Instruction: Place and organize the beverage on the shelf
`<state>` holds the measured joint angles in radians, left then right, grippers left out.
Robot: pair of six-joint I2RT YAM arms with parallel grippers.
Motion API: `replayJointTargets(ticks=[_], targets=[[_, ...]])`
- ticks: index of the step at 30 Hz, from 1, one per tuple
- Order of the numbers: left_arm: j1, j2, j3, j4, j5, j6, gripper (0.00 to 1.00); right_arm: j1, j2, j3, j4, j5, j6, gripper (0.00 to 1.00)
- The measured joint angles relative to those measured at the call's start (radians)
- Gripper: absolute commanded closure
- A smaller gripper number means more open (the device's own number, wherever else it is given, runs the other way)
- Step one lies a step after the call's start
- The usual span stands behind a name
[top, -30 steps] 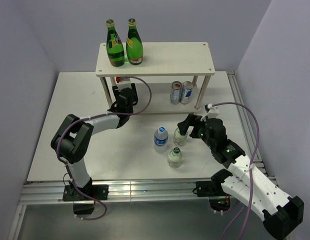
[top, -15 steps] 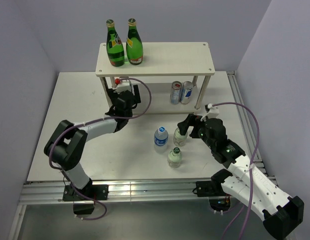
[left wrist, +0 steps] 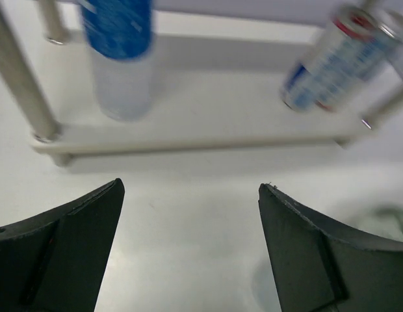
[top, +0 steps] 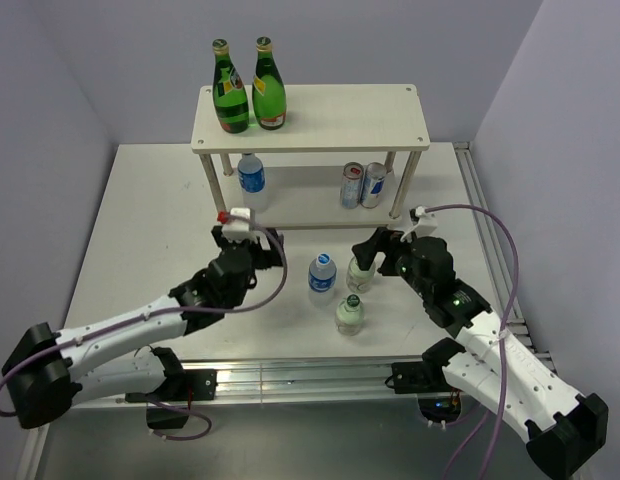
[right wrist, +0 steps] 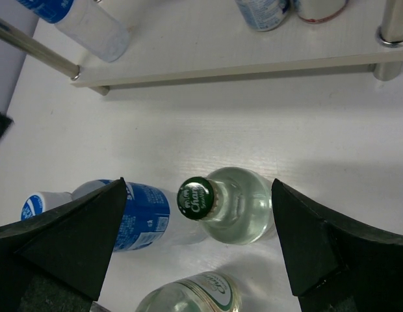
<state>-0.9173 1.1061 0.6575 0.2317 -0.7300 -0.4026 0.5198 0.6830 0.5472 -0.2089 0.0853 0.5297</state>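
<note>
Top external: left pincer [top: 247, 228] spread wide, empty; shelf [top: 330, 115] just ahead, blue-label bottle [top: 252, 178] on its lower tier. Right pincer [top: 370, 247] spread, green-capped bottle [top: 360, 272] below fingers, ungripped.

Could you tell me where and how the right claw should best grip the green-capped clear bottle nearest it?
I'd grip the green-capped bottle at its narrow neck just under the cap, coming down from above. It stands upright, the open right claw is lined up over it, and the blue-labelled bottle crowds its body.
</note>
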Motion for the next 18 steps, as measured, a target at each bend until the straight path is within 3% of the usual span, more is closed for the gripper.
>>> replayJointTargets(ticks=[4,8,18], targets=[[-0.128,-0.121,-0.140,-0.005,0.102,-0.052,0.08,0.000,0.037,-0.023,0.078,-0.075,0.026,0.02],[-0.281,-0.135,-0.268,0.024,0.169,-0.091,0.08,0.000,0.036,-0.104,0.129,-0.110,0.062,0.02],[-0.381,0.113,-0.259,0.240,0.204,-0.077,0.08,0.002,-0.127,-0.123,0.103,-0.035,0.082,0.02]])
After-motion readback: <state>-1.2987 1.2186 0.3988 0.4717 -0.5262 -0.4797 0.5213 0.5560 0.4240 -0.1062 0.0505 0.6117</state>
